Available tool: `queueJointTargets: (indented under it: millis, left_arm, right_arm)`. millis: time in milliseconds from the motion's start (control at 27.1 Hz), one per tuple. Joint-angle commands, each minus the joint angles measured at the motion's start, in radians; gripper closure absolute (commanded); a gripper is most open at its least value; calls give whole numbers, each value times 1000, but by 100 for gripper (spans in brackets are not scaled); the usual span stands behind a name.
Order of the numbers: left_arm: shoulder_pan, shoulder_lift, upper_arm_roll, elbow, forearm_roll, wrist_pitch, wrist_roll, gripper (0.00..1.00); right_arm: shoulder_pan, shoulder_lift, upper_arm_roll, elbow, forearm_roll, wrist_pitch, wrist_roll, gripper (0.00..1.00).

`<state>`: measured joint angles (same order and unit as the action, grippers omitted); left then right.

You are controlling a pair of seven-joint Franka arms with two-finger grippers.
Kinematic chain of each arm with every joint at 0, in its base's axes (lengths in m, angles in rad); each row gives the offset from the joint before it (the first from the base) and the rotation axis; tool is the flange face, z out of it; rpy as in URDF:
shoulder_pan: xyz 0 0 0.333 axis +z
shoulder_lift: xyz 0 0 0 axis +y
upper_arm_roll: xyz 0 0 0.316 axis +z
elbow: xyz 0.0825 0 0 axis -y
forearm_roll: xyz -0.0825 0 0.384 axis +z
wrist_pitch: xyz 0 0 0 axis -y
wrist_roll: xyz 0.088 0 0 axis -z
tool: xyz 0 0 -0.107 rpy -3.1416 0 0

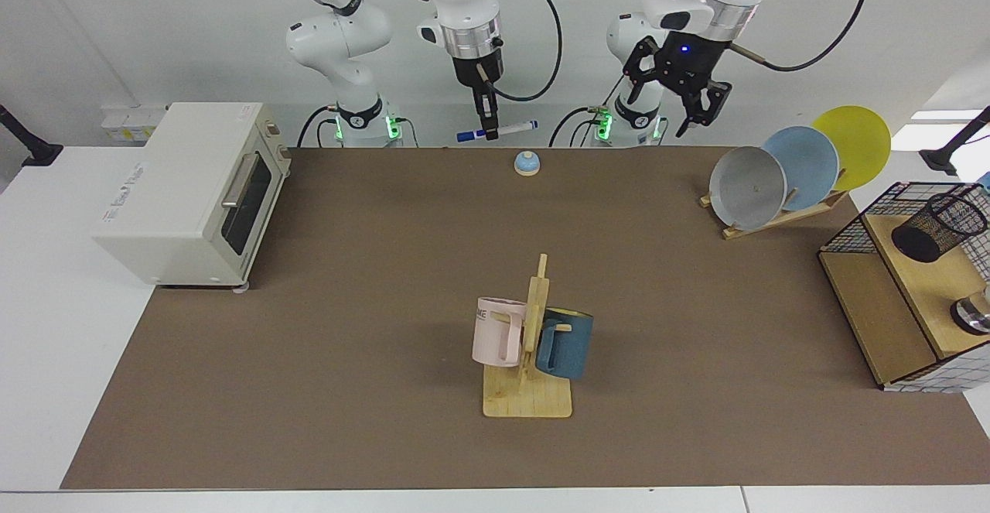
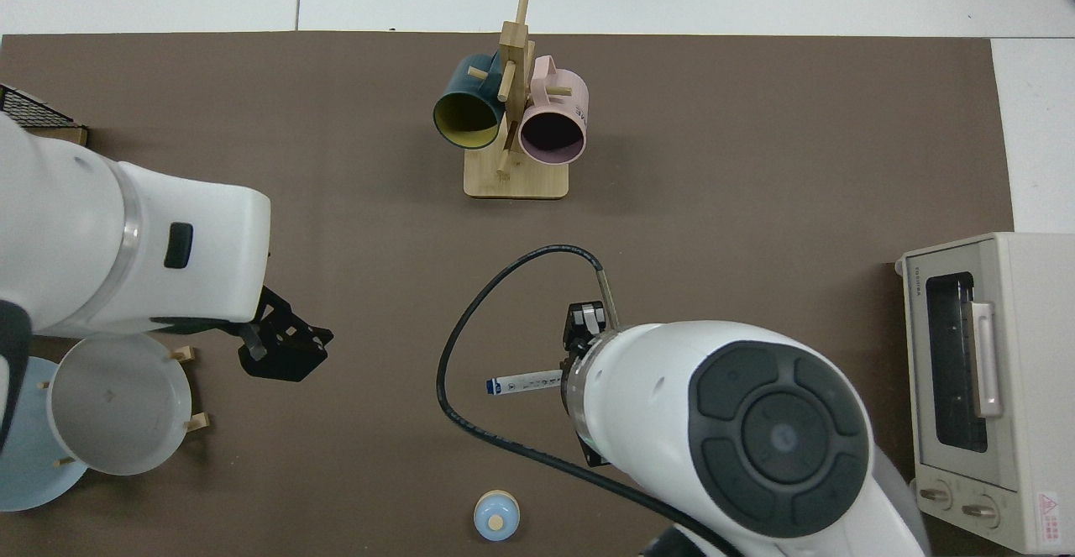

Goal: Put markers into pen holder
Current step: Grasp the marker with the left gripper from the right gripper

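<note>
Overhead at the far edge of the brown table mat [image 1: 348, 327], right gripper [image 1: 488, 122] pointing straight down, fingers pinched tight on slim white whiteboard marker with dark blue cap [image 1: 497, 131]. Marker held level, cap end sticking out on the toaster-oven side of the fingers, white barrel and blue tip on the other side, above and just beside small blue dome-shaped bell [image 1: 527, 162]. Seen from the top: same marker [image 2: 525, 383] poking out from under the white wrist, gripper itself mostly hidden there.

Left gripper [image 1: 677, 99] also raised off the mat, fingers spread wide with nothing between them, aimed down and slightly toward the marker, well apart from it. Beyond those fingers, wooden rack with 3 plates, grey, light blue and yellow [image 1: 800, 165].

Small black wire-mesh pen holder [image 1: 938, 227] lying tilted on wooden shelf inside black wire-grid basket [image 1: 851, 227] at the mat's edge, far from both sets of fingers. Cream toaster oven [image 1: 189, 192] on the opposite side. Wooden mug stand with pink mug and dark blue mug [image 1: 532, 343] at mid-mat, well clear of either gripper.
</note>
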<state>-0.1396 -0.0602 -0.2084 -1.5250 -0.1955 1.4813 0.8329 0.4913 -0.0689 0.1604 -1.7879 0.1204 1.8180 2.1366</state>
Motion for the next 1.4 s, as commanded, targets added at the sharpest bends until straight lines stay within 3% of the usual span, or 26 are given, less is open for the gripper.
queueJointTargets:
  millis: [0,184,295,737,1363]
  left_arm:
    - [-2,-62,-19,-96,-31,57,112,1]
    - [-2,-75,-52,-142,-56,86,170,4]
    - [-2,-73,-81,-171,-88,135,161,14]
    - [-3,-96,-126,-250,-165,192,167,19]
    - [-9,-87,-241,-320,-170,316,101,20]
  right_arm:
    - [7,-2,-4,-7,-4,20,34,100]
    - [24,-2,-5,-5,-5,24,57,100]
    - [26,-2,-5,-5,-7,30,65,100]
    - [27,-2,-4,-5,-4,32,71,100]
    - [26,-2,-5,-5,-4,41,71,100]
